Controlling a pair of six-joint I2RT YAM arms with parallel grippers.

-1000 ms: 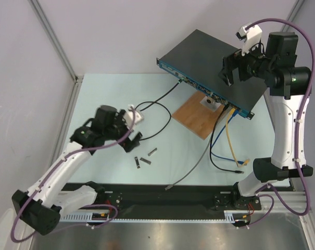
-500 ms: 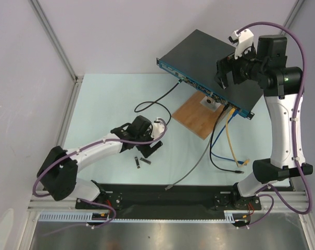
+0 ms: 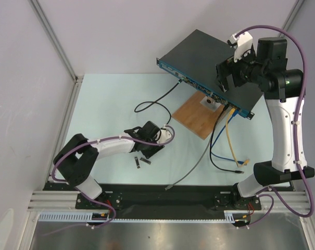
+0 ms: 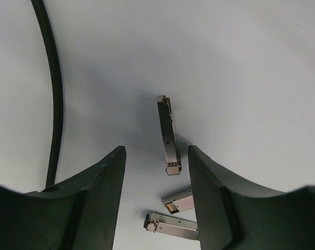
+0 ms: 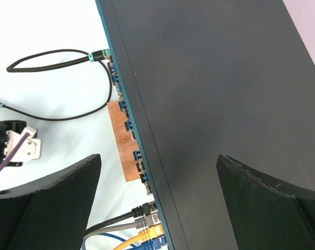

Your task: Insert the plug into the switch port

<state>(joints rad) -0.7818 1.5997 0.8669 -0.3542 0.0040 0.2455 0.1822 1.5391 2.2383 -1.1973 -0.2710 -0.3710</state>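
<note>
Three small silver plugs lie on the pale table. In the left wrist view one plug (image 4: 167, 135) lies lengthwise just ahead of my fingertips. Two others (image 4: 179, 200) (image 4: 170, 226) lie crosswise between the jaws, partly hidden by the right finger (image 4: 219, 203). My left gripper (image 4: 156, 153) (image 3: 149, 147) hangs low over them, open at about half width, gripping nothing. The switch (image 3: 209, 57) (image 5: 225, 78) is a flat black box with a blue front face (image 3: 198, 86). Above its top, my right gripper (image 5: 158, 159) (image 3: 224, 78) stands wide open.
A brown wooden board (image 3: 196, 115) lies in front of the switch. Black, grey, yellow and blue cables (image 3: 227, 130) are plugged in at its right end. A black cable (image 3: 152, 104) loops on the table, and a grey cable (image 3: 193, 166) trails toward the near edge.
My left arm has swung right and come down over the plugs, and its jaws have narrowed. The right gripper has shifted slightly left above the switch.
</note>
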